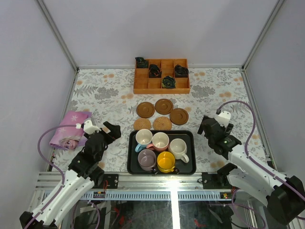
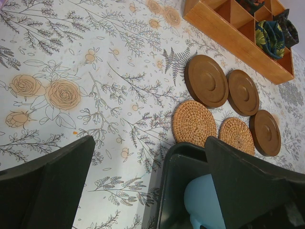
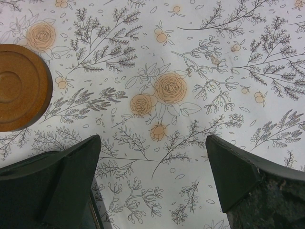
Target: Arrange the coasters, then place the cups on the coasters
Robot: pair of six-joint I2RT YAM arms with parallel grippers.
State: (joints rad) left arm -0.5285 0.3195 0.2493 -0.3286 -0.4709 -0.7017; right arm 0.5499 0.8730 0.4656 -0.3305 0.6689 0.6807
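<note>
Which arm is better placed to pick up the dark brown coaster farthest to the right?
Right, likely. The right fingers hang open beside that dark brown coaster; the left fingers sit at the black tray's other side, with a woven coaster nearer them.

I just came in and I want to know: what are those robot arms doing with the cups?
Nothing is held yet. The left gripper and the right gripper hover open on either side of the black tray. Five cups sit in the tray. Five coasters lie bunched on the table behind it, none with a cup.
</note>
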